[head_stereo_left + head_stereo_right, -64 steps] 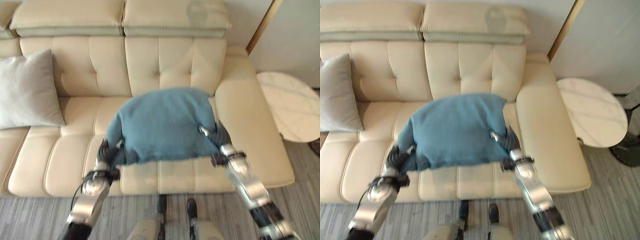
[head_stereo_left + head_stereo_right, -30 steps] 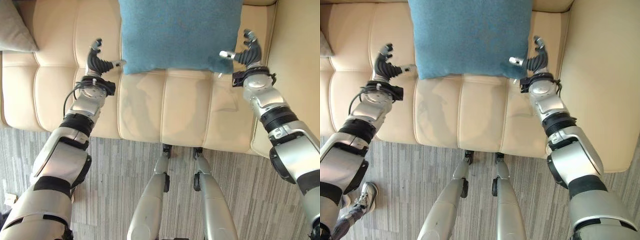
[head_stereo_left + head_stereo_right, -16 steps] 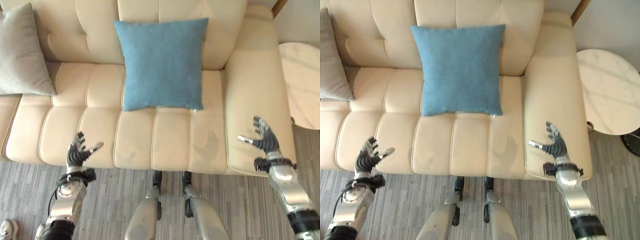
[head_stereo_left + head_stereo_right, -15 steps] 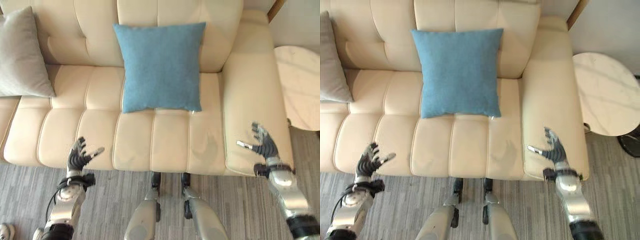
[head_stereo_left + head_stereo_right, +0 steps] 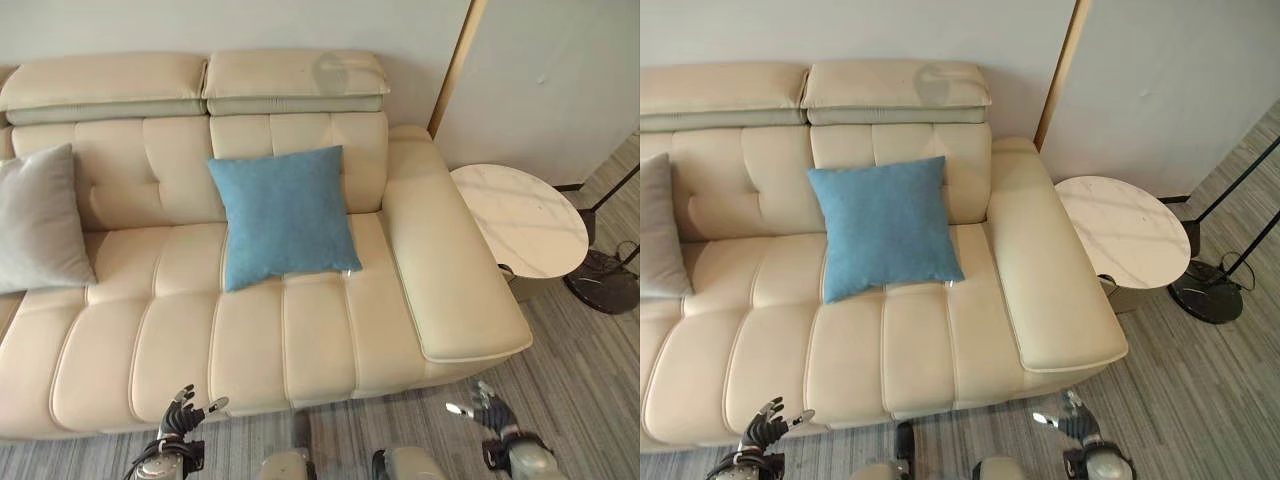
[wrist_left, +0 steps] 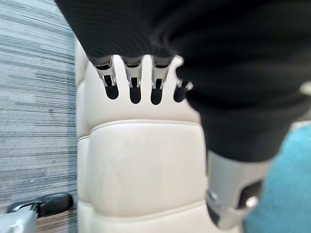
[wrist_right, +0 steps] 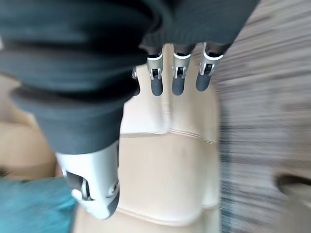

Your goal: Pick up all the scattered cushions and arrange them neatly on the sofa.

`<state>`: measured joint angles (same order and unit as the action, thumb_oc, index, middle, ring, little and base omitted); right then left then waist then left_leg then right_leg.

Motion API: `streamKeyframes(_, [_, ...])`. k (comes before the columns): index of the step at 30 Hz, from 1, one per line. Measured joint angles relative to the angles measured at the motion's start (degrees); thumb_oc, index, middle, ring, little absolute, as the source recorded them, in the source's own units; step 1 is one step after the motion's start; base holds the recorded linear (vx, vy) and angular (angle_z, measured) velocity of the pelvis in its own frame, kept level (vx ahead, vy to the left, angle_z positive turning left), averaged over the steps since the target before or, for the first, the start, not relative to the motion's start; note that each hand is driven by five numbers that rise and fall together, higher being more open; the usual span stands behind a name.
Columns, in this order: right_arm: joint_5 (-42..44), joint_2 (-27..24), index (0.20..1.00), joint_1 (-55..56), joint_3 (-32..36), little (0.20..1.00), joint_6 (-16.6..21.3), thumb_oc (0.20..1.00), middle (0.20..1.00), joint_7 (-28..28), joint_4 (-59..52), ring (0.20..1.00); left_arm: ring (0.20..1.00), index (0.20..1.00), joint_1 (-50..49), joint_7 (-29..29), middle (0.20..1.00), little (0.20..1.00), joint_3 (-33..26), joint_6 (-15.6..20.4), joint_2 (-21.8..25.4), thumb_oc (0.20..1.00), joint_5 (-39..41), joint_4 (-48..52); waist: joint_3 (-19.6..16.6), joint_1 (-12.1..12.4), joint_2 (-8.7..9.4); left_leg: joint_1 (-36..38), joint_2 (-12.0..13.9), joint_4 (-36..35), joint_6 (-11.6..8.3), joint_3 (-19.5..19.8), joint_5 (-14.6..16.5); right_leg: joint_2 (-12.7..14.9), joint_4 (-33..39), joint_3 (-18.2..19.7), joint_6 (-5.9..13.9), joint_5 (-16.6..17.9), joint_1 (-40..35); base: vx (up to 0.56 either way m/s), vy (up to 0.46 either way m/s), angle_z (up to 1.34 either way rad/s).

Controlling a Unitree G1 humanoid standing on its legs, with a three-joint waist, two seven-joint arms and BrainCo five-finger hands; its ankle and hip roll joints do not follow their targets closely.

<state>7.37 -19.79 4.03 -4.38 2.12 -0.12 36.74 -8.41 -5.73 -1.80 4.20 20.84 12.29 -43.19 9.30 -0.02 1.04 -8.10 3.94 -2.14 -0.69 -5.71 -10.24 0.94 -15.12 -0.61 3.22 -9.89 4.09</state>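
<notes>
"Two cushions are sitting on the sofa (image 5: 300,330) right now. How are they lying?"

"I am seeing the blue cushion (image 5: 283,215) near the middle of the left eye view, leaning upright against the backrest with its lower edge on the seat. I am seeing the grey cushion (image 5: 40,222) at the left edge, leaning on the backrest too, well apart from the blue one."

"What are your hands doing?"

"Both are hanging low at the bottom of the frame, in front of the sofa over the floor (image 5: 590,380). I am holding my left hand (image 5: 180,413) at the lower left and my right hand (image 5: 488,410) at the lower right, fingers spread and relaxed, gripping nothing. The wrist views are showing straight fingers pointing toward the sofa seat."

"Is anything remaining to be picked up?"

"I am not spotting any cushion on the floor here, so I am judging this part done."

"If one needs straightening, how are you handling it?"

"I am expecting a soft, light, squashy thing that sags when pinched at one corner. I am judging it best to take both side edges, one hand each, and set it down gently."

"And the round marble desk (image 5: 520,220)?"

"It is standing at the right, beside the sofa arm, bare."
</notes>
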Motion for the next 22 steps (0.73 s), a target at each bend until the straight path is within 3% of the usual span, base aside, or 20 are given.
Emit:
streamKeyframes(1, [0.03, -0.81, 1.0, -0.06, 0.16, 1.0, 0.31, 1.0, 1.0, -0.22, -0.86, 1.0, 1.0, 1.0, -0.27, 0.01, 1.0, 1.0, 0.8, 0.13, -0.59, 1.0, 0.0, 0.16, -0.46, 0.34, -2.03, -0.71, 1.16, -1.14, -1.23, 0.91, -0.28, -2.25, 2.38, -0.46, -0.88, 0.65, -0.31, -0.25, -0.166, 0.28])
streamKeyframes(3, [0.06, -2.15, 1.0, -0.01, 0.23, 1.0, 0.47, 1.0, 1.0, -0.55, -1.14, 1.0, 1.0, 1.0, -0.04, -0.06, 1.0, 1.0, 1.91, 0.51, -0.83, 1.0, 0.0, 0.96, -1.02, 0.56, -2.98, -3.72, 2.51, -0.25, -3.68, 2.27, 1.38, -4.39, 1.69, -0.19, -3.49, 1.83, 2.11, -0.3, -0.091, 0.37])
streamKeyframes(4, [0.06, -2.94, 1.0, -0.32, 0.41, 1.0, 0.37, 1.0, 1.0, -0.89, -1.07, 1.0, 1.0, 1.0, 0.37, -0.2, 1.0, 1.0, 1.87, 0.61, -0.72, 1.0, 0.03, 1.51, -0.76, 1.91, -2.53, -7.32, 3.03, 1.72, -9.1, 2.4, 6.26, -4.56, -0.04, -0.22, -6.45, 3.1, 6.19, -0.27, -0.04, 0.23])
streamKeyframes(5, [0.06, -3.21, 1.0, -0.85, 0.48, 1.0, 0.28, 1.0, 1.0, -1.15, -0.52, 1.0, 1.0, 1.0, 0.81, -0.27, 1.0, 1.0, 1.91, 0.42, -0.75, 1.0, 0.02, 1.06, -0.33, 1.8, -1.43, -9.19, 1.63, 3.45, -8.62, 3.38, 6.82, -3.13, 0.36, -0.97, -7.94, 4.32, 7.31, -0.21, -0.024, 0.28])
streamKeyframes(7, [0.03, -3.27, 1.0, -0.47, 0.68, 1.0, -0.09, 1.0, 1.0, -1.71, -0.33, 1.0, 1.0, 1.0, 1.52, -0.25, 1.0, 1.0, 1.94, 0.28, -0.75, 1.0, 0.0, -0.15, 0.52, 1.46, 0.74, -9.25, -2.11, 6.44, -6.68, 4.18, 7.98, -0.43, 3.1, -1.38, -8.57, 7.38, 8.01, -0.13, 0.001, 0.31])
streamKeyframes(9, [0.04, -3.26, 1.0, -0.11, 0.72, 1.0, -0.13, 1.0, 1.0, -1.79, -0.09, 1.0, 1.0, 1.0, 1.49, -0.25, 1.0, 1.0, 1.75, 0.29, -0.73, 1.0, -0.02, -0.95, 0.76, 0.43, 1.59, -6.16, -3.15, 9.16, -4.93, 4.98, 9.58, 0.47, 7.84, -1.42, -8.62, 10.9, 6.76, -0.07, 0.007, 0.17])
streamKeyframes(11, [0.04, -3.14, 1.0, 0.07, 0.84, 1.0, -0.11, 1.0, 1.0, -1.84, 0.1, 1.0, 1.0, 1.0, 1.5, -0.21, 1.0, 1.0, 1.72, 0.34, -0.96, 1.0, 0.0, -0.68, 0.88, -0.5, 1.71, -0.96, -2.95, 8.24, -4.46, 6.74, 10.16, 0.37, 10.81, -1.24, -7.33, 12.71, 5.67, -0.01, 0.002, 0.14])
streamKeyframes(13, [0.05, -3.18, 1.0, -0.85, 0.96, 1.0, -0.06, 1.0, 1.0, -1.86, 2.57, 1.0, 1.0, 1.0, 2.17, -0.18, 1.0, 1.0, 1.77, 0.49, -1.41, 1.0, 0.0, -0.33, 0.91, -1.45, 0.81, 3.55, -3.12, 3.69, -4.4, 9.72, 10.13, -0.56, 12.54, -0.94, -5.14, 14.49, 5.47, 0.01, 0.013, 0.2])
streamKeyframes(15, [0.05, -3.41, 1.0, -1.18, 1.21, 1.0, -0.14, 1.0, 1.0, -1.96, 4.21, 1.0, 1.0, 1.0, 3.46, -0.22, 1.0, 1.0, 1.76, 0.64, -1.88, 1.0, 0.01, 0.05, 0.88, -1.4, -0.71, 5.97, -2.93, 0.7, -3.8, 9.82, 9.73, -2.11, 15.2, -1.14, -4.76, 16.19, 5.08, 0.0, 0.052, 0.05])
streamKeyframes(16, [0.06, -3.3, 1.0, -1.18, 1.23, 1.0, -0.07, 1.0, 1.0, -1.98, 4.66, 1.0, 1.0, 1.0, 3.6, -0.24, 1.0, 1.0, 1.79, 0.69, -1.74, 1.0, 0.0, 0.27, 1.04, -1.26, -1.19, 6.41, -2.73, -0.1, -1.55, 9.49, 10.91, -2.83, 15.91, -1.27, -4.69, 17.38, 5.09, 0.0, 0.055, -0.07])
streamKeyframes(19, [0.09, -1.99, 1.0, -1.86, 0.84, 1.0, -0.07, 1.0, 1.0, -1.94, 5.66, 1.0, 1.0, 1.0, 3.39, -0.4, 1.0, 1.0, 1.67, 0.62, -1.14, 1.0, -0.02, 0.02, 1.64, -0.74, 0.82, 6.24, -3.29, -0.77, -0.45, 8.2, 9.7, -1.64, 17.77, -1.31, -4.19, 17.82, 4.96, 0.01, 0.051, -0.07])
streamKeyframes(22, [0.06, -1.96, 1.0, -1.1, 0.85, 1.0, -0.09, 1.0, 1.0, -1.81, 6.19, 1.0, 1.0, 1.0, 1.14, -0.42, 1.0, 1.0, 1.55, 0.53, -0.91, 1.0, -0.02, -0.47, 1.74, -0.4, 0.42, 6.91, -2.98, -1.57, 0.37, 8.11, 9.18, -1.31, 13.2, -2.73, -2.11, 15.2, 5.77, 0.02, 0.029, -0.02])
